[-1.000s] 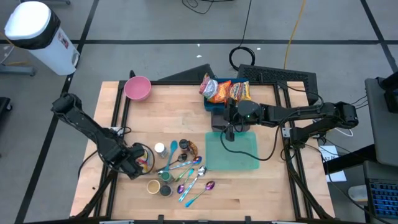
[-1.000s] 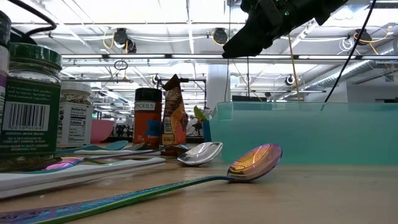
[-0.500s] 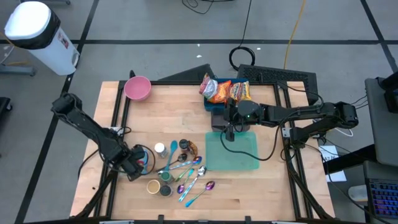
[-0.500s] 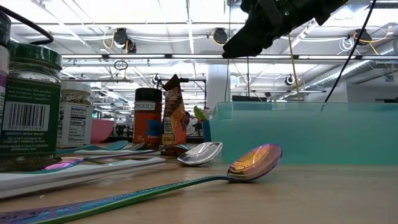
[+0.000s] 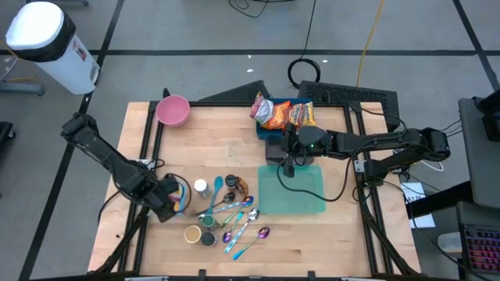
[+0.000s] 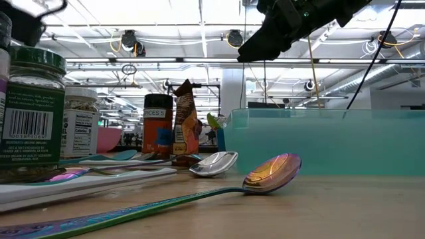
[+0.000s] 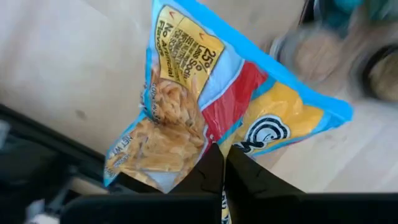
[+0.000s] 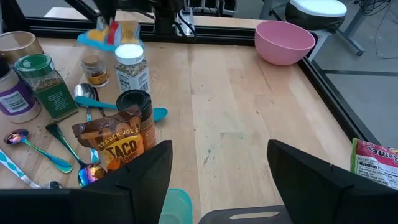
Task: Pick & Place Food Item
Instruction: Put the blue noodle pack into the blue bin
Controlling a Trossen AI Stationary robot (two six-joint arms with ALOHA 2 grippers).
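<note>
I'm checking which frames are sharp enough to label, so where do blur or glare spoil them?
Left wrist view: the snack bag is sharp, but the jars behind it are blurred. Low view: the nearest spoon handle is soft and the ceiling lights are blown out. High view: evenly lit, except the glaring white bin lid. Right wrist view: clear.

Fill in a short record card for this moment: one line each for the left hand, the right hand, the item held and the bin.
left hand: shut on the snack bag, near the table's left edge
right hand: open, over the teal bin
snack bag: blue, yellow and red, pinched at one edge
teal bin: on the table's right half
</note>
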